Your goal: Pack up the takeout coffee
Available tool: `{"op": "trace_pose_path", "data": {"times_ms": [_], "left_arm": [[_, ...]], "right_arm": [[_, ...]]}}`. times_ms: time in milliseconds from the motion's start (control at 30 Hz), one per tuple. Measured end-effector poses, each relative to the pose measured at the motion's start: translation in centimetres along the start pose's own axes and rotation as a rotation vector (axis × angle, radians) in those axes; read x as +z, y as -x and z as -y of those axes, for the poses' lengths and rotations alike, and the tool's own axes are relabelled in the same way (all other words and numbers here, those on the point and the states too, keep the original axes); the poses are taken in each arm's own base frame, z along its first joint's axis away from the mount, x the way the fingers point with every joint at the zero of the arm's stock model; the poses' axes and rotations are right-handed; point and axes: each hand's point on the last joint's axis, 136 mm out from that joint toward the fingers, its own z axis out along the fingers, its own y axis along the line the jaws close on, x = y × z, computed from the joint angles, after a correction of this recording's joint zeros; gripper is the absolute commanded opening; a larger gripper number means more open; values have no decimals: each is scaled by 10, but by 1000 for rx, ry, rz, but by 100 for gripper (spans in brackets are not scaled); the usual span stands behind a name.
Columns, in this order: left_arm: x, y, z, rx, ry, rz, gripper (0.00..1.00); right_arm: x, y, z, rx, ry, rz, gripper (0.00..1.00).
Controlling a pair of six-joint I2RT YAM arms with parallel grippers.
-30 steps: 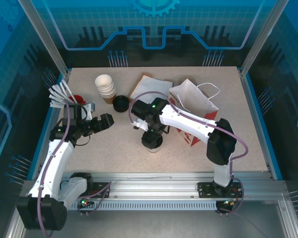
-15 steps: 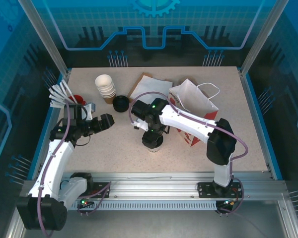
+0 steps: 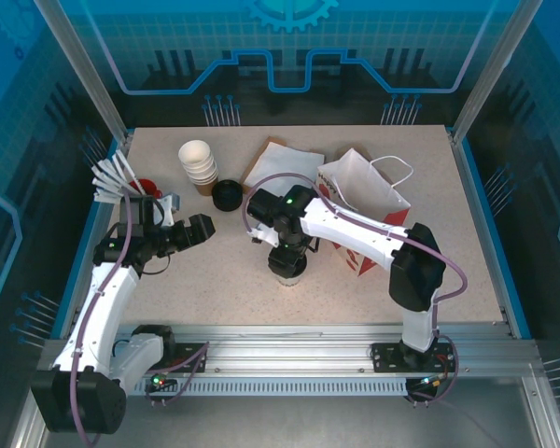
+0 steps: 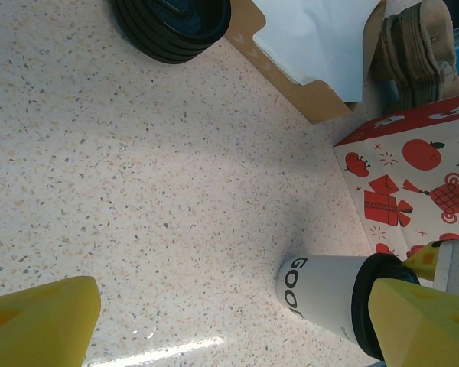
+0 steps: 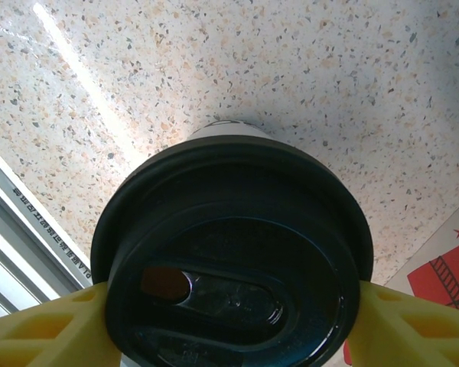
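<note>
The takeout coffee [image 3: 287,267], a pale cup with a black lid, stands upright mid-table. My right gripper [image 3: 287,254] hangs straight over it. In the right wrist view the black lid [image 5: 229,252] sits between the yellow fingers [image 5: 53,325], which touch its rim on both sides. My left gripper [image 3: 202,227] is open to the left of the cup, well apart from it. The left wrist view has the cup [image 4: 321,294] lying past the right yellow finger [image 4: 421,321], with table and part of the cup showing between the fingers.
A white paper bag [image 3: 369,191] with a red print [image 4: 413,168] lies just right of the cup. A stack of lidless cups [image 3: 198,163], loose black lids [image 3: 227,194] and a flat brown-and-white sheet [image 3: 280,163] sit behind. White sticks [image 3: 112,175] are at the left edge.
My right gripper's jaws have narrowed onto the lid's rim. Both arms and the cup stay where they were.
</note>
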Motion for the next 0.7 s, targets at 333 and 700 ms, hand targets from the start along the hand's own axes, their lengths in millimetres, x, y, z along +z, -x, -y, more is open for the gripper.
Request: {"op": "trace_pose_path", "data": {"times_ms": [333, 700], "left_arm": [[2, -4, 7, -23, -20, -9, 89], [-7, 23, 75, 16, -186, 147, 85]], "right_arm": [[-26, -1, -1, 9, 2, 79, 54], [-173, 2, 2, 26, 22, 484, 49]]}}
